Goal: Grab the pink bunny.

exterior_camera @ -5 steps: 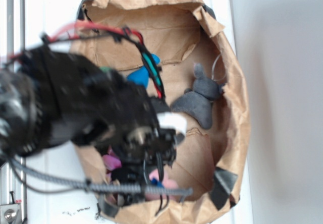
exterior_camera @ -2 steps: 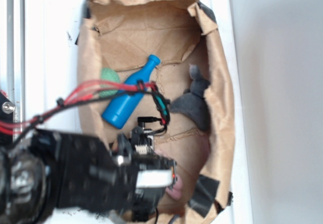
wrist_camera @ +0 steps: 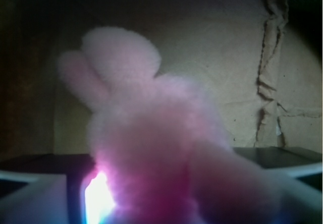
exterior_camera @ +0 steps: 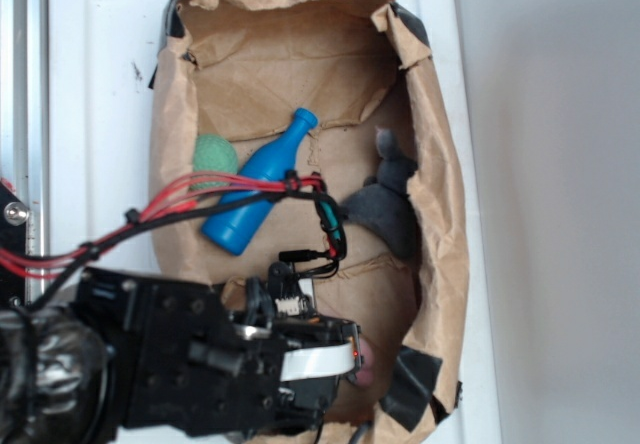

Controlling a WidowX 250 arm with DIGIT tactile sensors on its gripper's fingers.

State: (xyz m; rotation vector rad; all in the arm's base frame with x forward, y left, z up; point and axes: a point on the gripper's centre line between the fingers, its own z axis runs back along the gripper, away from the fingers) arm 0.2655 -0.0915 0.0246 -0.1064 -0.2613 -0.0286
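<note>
Wrist view is filled by the pink bunny point(wrist_camera: 151, 143): fuzzy, soft, rounded, blurred close against brown paper. Outside, it peeks pink point(exterior_camera: 365, 362) beneath the gripper point(exterior_camera: 335, 364), low in the crumpled bag point(exterior_camera: 440, 194). Jaws' opening: can't tell.

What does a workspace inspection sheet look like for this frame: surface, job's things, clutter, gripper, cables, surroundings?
Surface: white table carrying a crumpled brown paper liner with raised walls.
Job's things: bunny fills the wrist view, very close; in the exterior view only a pink sliver shows beside the arm.
Clutter: blue bottle lying tilted, green ball beside it, grey plush against the right wall.
Gripper: hidden under the arm; fingers unclear, open or shut cannot be told.
Cables: red and black bundle crossing over the bottle.
Surroundings: metal rail at left, plain grey area at right.
</note>
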